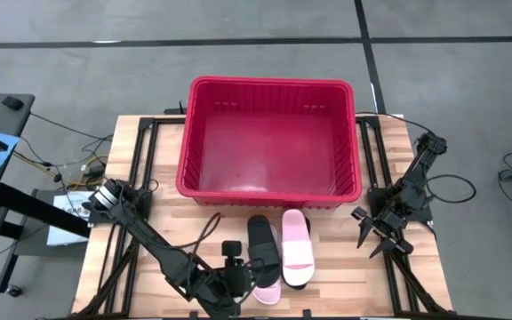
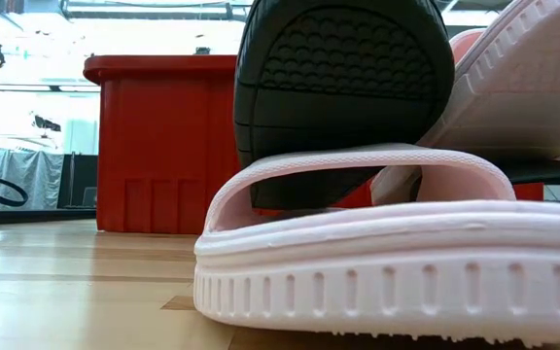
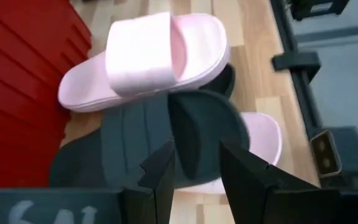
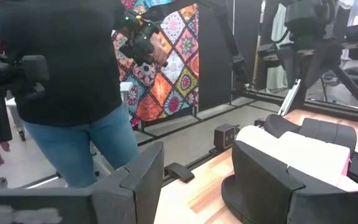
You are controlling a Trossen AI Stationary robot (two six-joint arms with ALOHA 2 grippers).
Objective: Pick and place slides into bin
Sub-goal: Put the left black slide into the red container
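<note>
Several slides lie heaped near the table's front edge, before the red bin (image 1: pixel 269 142). A black slide (image 1: pixel 263 249) leans with its near end on a pink slide (image 1: pixel 268 292), its sole tilted up (image 2: pixel 343 87). Beside it a second pink slide (image 1: pixel 298 247) lies on another black slide (image 1: pixel 296 277). My left gripper (image 3: pixel 196 149) is open. It slants down over the first black slide (image 3: pixel 135 143), just left of it, without touching it. My right gripper (image 4: pixel 197 180) is open, holds nothing, and stays at the table's right side (image 1: pixel 372 233).
The bin fills the table's far middle, with its near wall (image 2: pixel 163 146) right behind the heap. Bare wood lies left of the slides (image 1: pixel 176 231). Black frame rails run along both sides of the table. A person (image 4: pixel 73 74) stands in the room beyond the table.
</note>
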